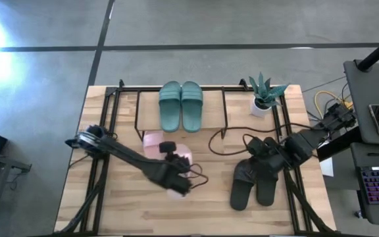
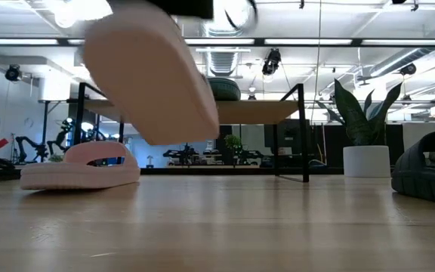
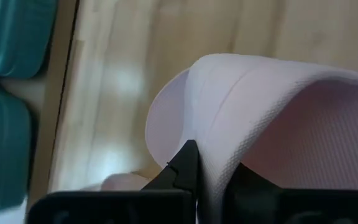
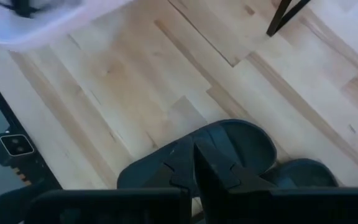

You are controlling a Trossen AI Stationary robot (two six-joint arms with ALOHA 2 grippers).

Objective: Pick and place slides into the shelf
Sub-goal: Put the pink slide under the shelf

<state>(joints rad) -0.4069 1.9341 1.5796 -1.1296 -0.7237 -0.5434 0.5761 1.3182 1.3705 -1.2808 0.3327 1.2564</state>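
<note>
Over the middle of the wooden table, the left arm reaches in from the left edge and angles toward the centre, its gripper clamped on 1 pink slide. The low view shows that slide lifted clear of the table and tilted, toe end down. From the left wrist view, the fingers pinch the edge of the pink strap. The second pink slide lies flat on the table just beside the shelf (partly hidden under the arm in the high view).

The green pair sits side by side on the shelf's light top board, at the far side of the table. A small potted plant stands at the shelf's right end.

The right arm comes in from the right edge and bends down over the black pair, which lies on the table near the right front. The right gripper is at the far end of those slides; in the right wrist view its fingers look closed together against a black strap, though whether they actually grip it I cannot tell.
</note>
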